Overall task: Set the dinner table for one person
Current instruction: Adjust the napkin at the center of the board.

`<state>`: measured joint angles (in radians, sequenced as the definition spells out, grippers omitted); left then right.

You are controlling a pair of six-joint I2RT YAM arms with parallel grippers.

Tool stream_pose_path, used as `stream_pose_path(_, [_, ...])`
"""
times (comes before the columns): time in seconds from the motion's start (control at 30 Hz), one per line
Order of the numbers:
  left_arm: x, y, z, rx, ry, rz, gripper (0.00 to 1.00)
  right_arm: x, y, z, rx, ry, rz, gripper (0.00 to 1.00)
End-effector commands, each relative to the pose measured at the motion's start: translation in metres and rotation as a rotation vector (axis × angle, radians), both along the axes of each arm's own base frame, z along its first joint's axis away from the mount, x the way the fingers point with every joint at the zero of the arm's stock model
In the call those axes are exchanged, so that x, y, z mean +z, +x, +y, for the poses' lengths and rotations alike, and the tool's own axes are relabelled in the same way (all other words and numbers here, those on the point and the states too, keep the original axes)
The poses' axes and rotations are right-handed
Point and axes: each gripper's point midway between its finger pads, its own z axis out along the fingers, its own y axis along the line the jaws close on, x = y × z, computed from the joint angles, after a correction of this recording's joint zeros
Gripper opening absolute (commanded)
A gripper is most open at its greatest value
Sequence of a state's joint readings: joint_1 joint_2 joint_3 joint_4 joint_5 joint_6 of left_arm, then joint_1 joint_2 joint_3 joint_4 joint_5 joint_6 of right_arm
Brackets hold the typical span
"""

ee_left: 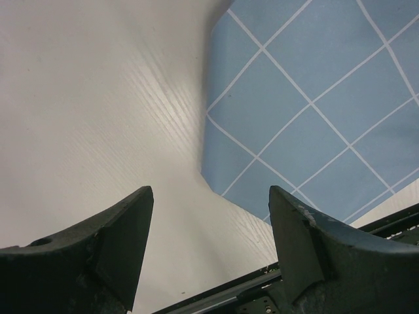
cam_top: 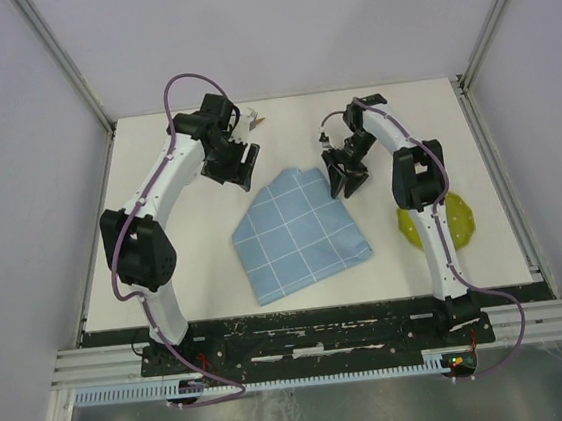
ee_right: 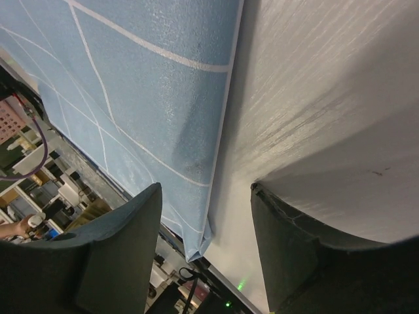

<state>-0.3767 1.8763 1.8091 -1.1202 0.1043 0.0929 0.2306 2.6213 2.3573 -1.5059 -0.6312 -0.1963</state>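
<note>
The dinner table [cam_top: 403, 127] is a large off-white top. A light-blue cloth with white grid lines [cam_top: 298, 231] lies flat near its middle, turned at an angle. My left gripper [cam_top: 240, 166] hovers open just beyond the cloth's far left corner. In the left wrist view its jaws [ee_left: 211, 196] frame bare table [ee_left: 98, 98], with the cloth [ee_left: 314, 98] to the right. My right gripper [cam_top: 345, 178] hangs open at the cloth's far right corner. In the right wrist view its jaws [ee_right: 206, 190] straddle the edge of the cloth [ee_right: 131, 85]. Neither gripper holds anything.
A yellow-green dish [cam_top: 465, 221] sits on the right side, partly hidden by the right arm. A small white and brown item [cam_top: 254, 120] lies at the back, behind the left wrist. A black rail [cam_top: 313, 320] runs along the near edge, and walls enclose the other sides.
</note>
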Motion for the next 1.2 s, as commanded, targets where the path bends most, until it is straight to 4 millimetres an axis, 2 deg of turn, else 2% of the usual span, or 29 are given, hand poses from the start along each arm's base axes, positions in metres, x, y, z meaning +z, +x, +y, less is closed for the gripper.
stream_pose_path(0.0, [0.024,0.007,0.004,-0.022,-0.005,-0.086,0.78,-0.01,-0.011,0.006,0.019,0.038,0.06,0.65])
stream_pose_path(0.23, [0.023,0.013,-0.001,-0.023,-0.019,-0.082,0.77,-0.006,-0.039,0.033,0.076,0.094,0.125,0.65])
stream_pose_path(0.33, [0.023,0.015,-0.003,-0.024,-0.023,-0.084,0.77,-0.007,-0.044,0.043,0.085,0.11,0.133,0.63])
stream_pose_path(0.37, [0.024,0.017,-0.003,-0.024,-0.024,-0.086,0.77,-0.008,-0.044,0.045,0.085,0.11,0.132,0.59])
stream_pose_path(0.43, [0.024,0.018,-0.005,-0.026,-0.027,-0.086,0.77,-0.01,-0.044,0.048,0.093,0.11,0.131,0.39])
stream_pose_path(0.47, [0.025,0.018,-0.005,-0.026,-0.029,-0.087,0.77,-0.01,-0.043,0.048,0.096,0.107,0.125,0.19])
stream_pose_path(0.5, [0.025,0.019,-0.005,-0.026,-0.028,-0.088,0.77,-0.01,-0.042,0.048,0.102,0.099,0.115,0.04])
stream_pose_path(0.6, [0.024,0.018,-0.004,-0.028,-0.024,-0.086,0.77,-0.001,-0.032,0.046,0.12,0.087,0.045,0.02])
stream_pose_path(0.67, [0.023,0.017,-0.005,-0.029,-0.029,-0.081,0.76,0.015,-0.025,0.047,0.133,0.09,-0.026,0.02])
stream_pose_path(0.73, [0.023,0.017,-0.006,-0.029,-0.035,-0.08,0.76,0.046,-0.014,0.049,0.128,0.11,-0.137,0.02])
stream_pose_path(0.77, [0.024,0.017,-0.006,-0.031,-0.037,-0.082,0.76,0.068,-0.009,0.051,0.131,0.133,-0.201,0.02])
stream_pose_path(0.9, [0.022,0.017,-0.007,-0.035,-0.04,-0.08,0.76,0.14,-0.004,0.062,0.158,0.251,-0.39,0.02])
stream_pose_path(1.03, [0.018,0.018,-0.011,-0.038,-0.051,-0.065,0.75,0.203,-0.017,0.07,0.19,0.361,-0.516,0.02])
stream_pose_path(1.1, [0.016,0.018,-0.012,-0.039,-0.055,-0.056,0.75,0.227,-0.029,0.072,0.218,0.39,-0.564,0.02])
stream_pose_path(1.17, [0.014,0.018,-0.014,-0.041,-0.063,-0.047,0.75,0.238,-0.04,0.073,0.232,0.398,-0.582,0.02])
